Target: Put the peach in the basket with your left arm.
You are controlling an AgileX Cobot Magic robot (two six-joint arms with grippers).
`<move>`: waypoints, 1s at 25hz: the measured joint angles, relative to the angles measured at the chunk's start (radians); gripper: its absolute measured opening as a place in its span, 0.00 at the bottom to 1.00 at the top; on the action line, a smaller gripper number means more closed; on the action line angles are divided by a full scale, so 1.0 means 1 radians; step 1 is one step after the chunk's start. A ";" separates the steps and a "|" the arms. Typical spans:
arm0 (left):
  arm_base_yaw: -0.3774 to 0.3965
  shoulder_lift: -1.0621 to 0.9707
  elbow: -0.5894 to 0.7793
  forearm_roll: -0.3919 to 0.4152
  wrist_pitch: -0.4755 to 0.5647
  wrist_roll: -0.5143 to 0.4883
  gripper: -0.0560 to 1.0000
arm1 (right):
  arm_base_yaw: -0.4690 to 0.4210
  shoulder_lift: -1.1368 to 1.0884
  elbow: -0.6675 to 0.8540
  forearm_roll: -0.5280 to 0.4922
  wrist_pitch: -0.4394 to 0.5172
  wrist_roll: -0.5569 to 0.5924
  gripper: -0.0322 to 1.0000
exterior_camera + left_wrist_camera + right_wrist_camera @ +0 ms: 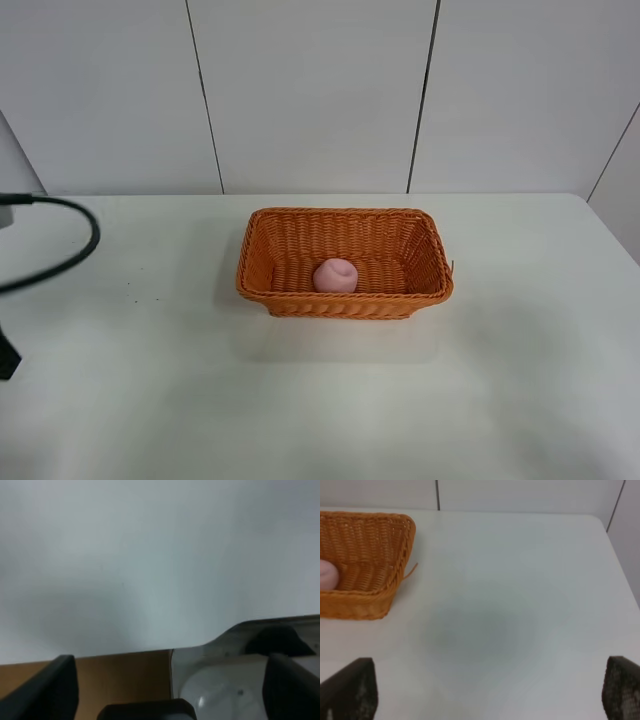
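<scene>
The pale pink peach (335, 275) lies inside the orange wicker basket (300, 300), near its front wall, at the middle of the white table. The right wrist view shows the basket's corner (395, 540) with an edge of the peach (327, 575). The left gripper (172, 670) is open and empty, its dark fingers (55, 685) wide apart, and neither peach nor basket is in its view. The right gripper (490, 685) is open and empty, well away from the basket. In the high view only the left arm's black cable (75, 255) and a dark part (8, 362) show at the left edge.
The white table (520, 380) stands against a white panelled wall (310, 90). The left wrist view shows a brown surface (125, 672) and a white rounded base (225, 690) beneath the fingers.
</scene>
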 joint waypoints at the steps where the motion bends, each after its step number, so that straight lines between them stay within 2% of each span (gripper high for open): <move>1: 0.000 -0.063 0.046 0.000 -0.020 0.000 0.79 | 0.000 0.000 0.000 0.000 0.000 0.000 0.70; 6: 0.000 -0.348 0.213 0.000 -0.058 0.000 0.79 | 0.000 0.000 0.000 0.000 0.000 0.000 0.70; 14: 0.000 -0.699 0.225 -0.003 -0.074 0.001 0.79 | 0.000 0.000 0.000 0.000 0.000 0.000 0.70; 20: 0.000 -0.851 0.225 -0.003 -0.073 0.001 0.79 | 0.000 0.000 0.000 0.000 0.000 0.000 0.70; 25: -0.001 -0.870 0.225 -0.003 -0.073 0.001 0.79 | 0.000 0.000 0.000 0.000 0.000 0.000 0.70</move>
